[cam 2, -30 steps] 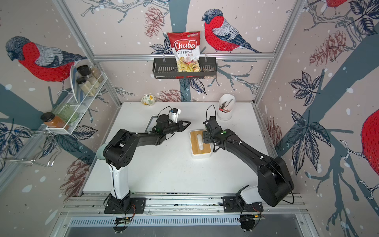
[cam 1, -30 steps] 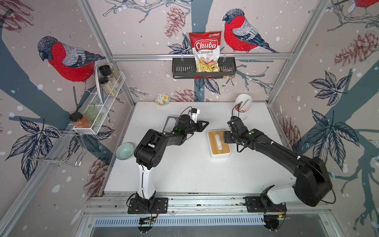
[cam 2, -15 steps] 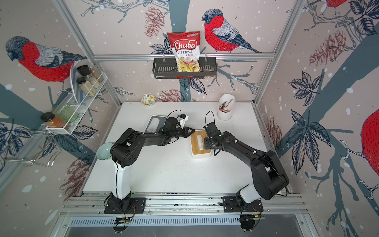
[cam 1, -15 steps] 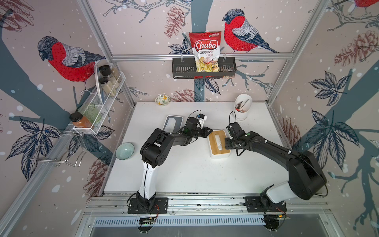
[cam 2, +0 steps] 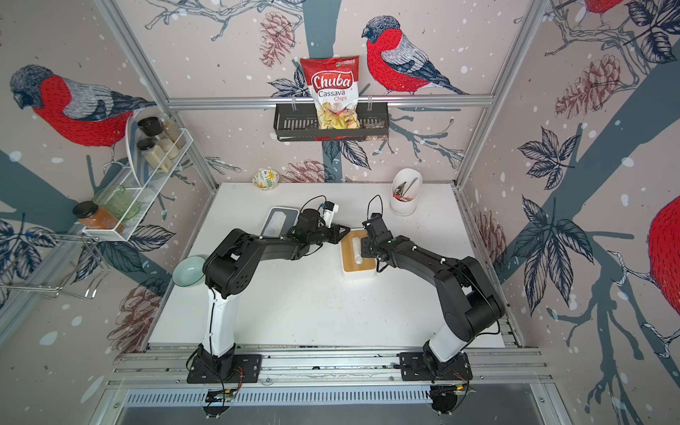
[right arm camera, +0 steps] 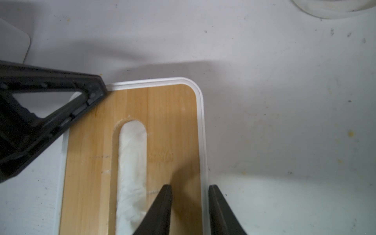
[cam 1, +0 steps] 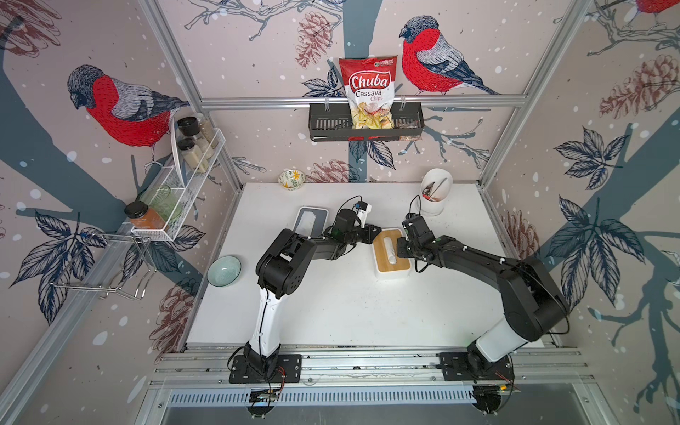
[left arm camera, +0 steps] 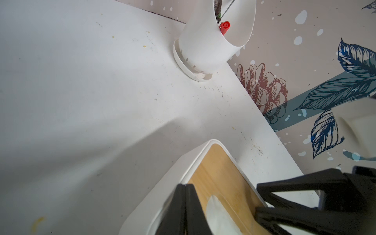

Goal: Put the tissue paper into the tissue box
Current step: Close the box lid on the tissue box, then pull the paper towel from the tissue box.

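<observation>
In both top views, the tissue box is seen on the white table, between the two arms. The tissue lies inside it and is seen through the slot of the wooden lid. The left gripper is held at the box's far corner, and the right gripper over its opposite side. A flat tray is placed beside the left arm, and a white holder stands near the back wall.

In the left wrist view, the left gripper is seen clenched, its fingers pressed together with nothing between them, just above the box's edge.

In the right wrist view, the right gripper is seen with its fingers parted. One is held over the lid, the other outside the white rim. Whether the rim is touched cannot be told. The tissue is seen filling the slot.
</observation>
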Robot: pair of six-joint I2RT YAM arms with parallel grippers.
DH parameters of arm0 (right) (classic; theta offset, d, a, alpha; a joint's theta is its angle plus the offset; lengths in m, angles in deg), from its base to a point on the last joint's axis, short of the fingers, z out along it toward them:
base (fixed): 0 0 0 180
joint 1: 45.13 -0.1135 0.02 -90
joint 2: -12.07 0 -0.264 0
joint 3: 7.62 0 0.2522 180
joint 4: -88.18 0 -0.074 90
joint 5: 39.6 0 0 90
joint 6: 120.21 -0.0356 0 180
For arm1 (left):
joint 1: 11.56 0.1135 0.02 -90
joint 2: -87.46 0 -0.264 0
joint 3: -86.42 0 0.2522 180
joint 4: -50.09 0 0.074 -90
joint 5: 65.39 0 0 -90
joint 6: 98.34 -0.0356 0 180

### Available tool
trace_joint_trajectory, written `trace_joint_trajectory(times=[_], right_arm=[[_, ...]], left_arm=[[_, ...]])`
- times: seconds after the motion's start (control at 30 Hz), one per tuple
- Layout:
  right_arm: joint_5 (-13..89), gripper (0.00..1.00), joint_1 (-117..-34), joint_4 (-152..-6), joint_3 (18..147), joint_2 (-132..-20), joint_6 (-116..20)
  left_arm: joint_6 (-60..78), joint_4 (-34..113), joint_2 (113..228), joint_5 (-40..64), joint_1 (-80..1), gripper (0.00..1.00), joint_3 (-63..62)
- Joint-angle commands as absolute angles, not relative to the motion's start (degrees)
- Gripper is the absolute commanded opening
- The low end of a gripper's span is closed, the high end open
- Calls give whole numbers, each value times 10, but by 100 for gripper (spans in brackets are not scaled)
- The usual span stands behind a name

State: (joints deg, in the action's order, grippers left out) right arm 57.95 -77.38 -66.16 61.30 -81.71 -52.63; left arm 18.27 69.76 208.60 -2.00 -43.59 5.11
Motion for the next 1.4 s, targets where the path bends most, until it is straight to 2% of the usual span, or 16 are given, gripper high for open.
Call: trace_joint_trajectory(times=[0.0, 0.13, 0.3, 0.5, 0.73, 0.97, 1.17, 1.37], right_arm=[[559, 35, -773, -589, 625, -830, -508], [569, 44, -779, -553, 651, -809, -504], [589, 49, -790, -504, 660, -743, -510], [560, 39, -816, -472, 653, -698, -526], [573, 32, -852, -463, 652, -731, -524], [580, 36, -865, -481, 659, -773, -521], [585, 45, -867, -480, 680, -809, -511], [594, 42, -867, -483, 691, -834, -504]], left_arm=[[171, 652, 2058, 27, -434, 10, 88], [167, 708, 2008, 53, -434, 10, 141], [163, 757, 1970, 69, -434, 12, 185], [164, 743, 1992, 55, -437, 12, 167], [156, 716, 2011, 54, -444, 12, 139], [151, 702, 2019, 54, -444, 12, 127], [147, 695, 2024, 56, -444, 12, 120], [147, 692, 2028, 56, -444, 12, 117]])
